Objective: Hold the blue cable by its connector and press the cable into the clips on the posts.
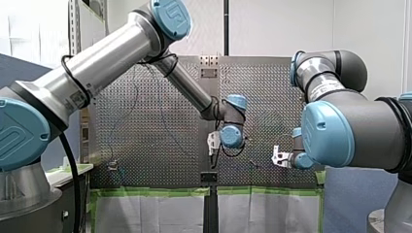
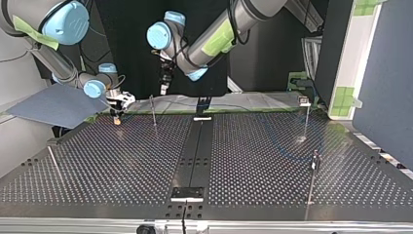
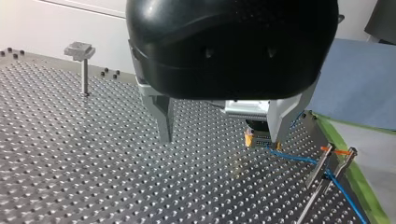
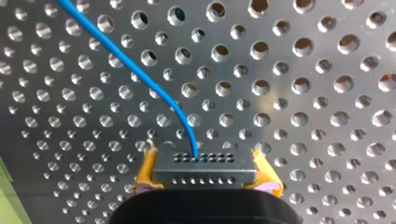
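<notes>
In the right wrist view my right gripper (image 4: 203, 181) has its yellow pads shut on a flat grey connector (image 4: 204, 169). The blue cable (image 4: 140, 74) leaves the connector and runs away over the perforated table. My left gripper (image 3: 223, 139) hangs open above the table, its metal fingers (image 3: 163, 122) wide apart with nothing between them. Beyond it the held connector (image 3: 254, 139) shows, and the cable (image 3: 299, 158) runs from it to a thin post (image 3: 322, 169). In the top view my right gripper (image 2: 117, 116) is low at the far left and my left gripper (image 2: 164, 87) is higher, beside it.
More posts stand on the table: one with a clip head (image 3: 81, 50) far beside my left gripper, others in the top view near the far edge (image 2: 153, 111), at the right (image 2: 306, 117) and nearer the camera (image 2: 314, 165). Green tape edges the table (image 3: 359, 182).
</notes>
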